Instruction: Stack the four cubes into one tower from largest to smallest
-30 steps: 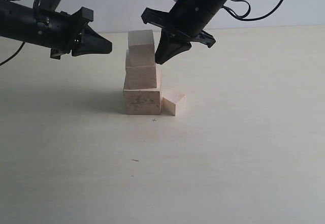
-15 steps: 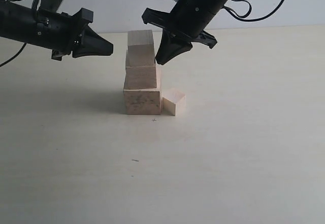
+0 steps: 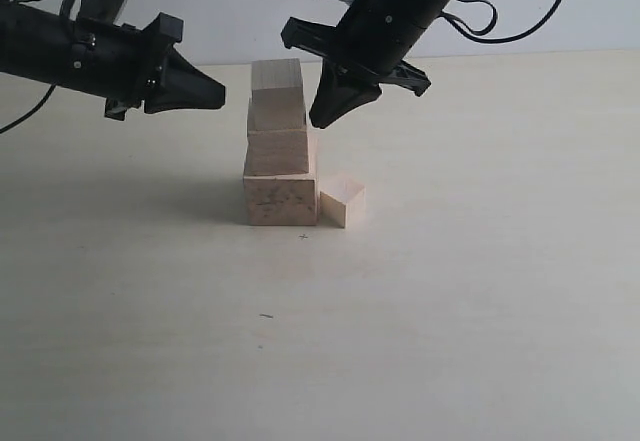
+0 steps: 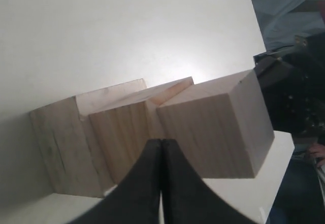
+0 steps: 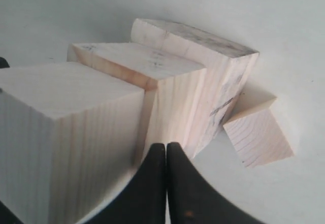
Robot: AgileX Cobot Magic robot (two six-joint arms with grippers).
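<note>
Three pale wooden cubes stand in a tower: the largest (image 3: pixel 280 201) at the bottom, a middle one (image 3: pixel 277 153) on it, and a narrower one (image 3: pixel 277 111) on top. The smallest cube (image 3: pixel 343 202) sits on the table against the largest one's right side. My left gripper (image 3: pixel 222 92) is shut and empty, hovering left of the top cube and apart from it. My right gripper (image 3: pixel 314 123) is shut and empty, its tip close by the top cube's right side. The left wrist view shows the tower (image 4: pixel 213 127) past the left gripper (image 4: pixel 161 141). The right wrist view shows the smallest cube (image 5: pixel 259 132) beyond the right gripper (image 5: pixel 166 145).
The cubes rest on a pale tabletop (image 3: pixel 450 291) that stretches wide to the front and right. A white wall (image 3: pixel 230 11) rises behind the table's far edge. Black cables (image 3: pixel 510 26) trail from the right arm.
Both shut grippers have drifted very slightly to the right. The cubes have not moved.
</note>
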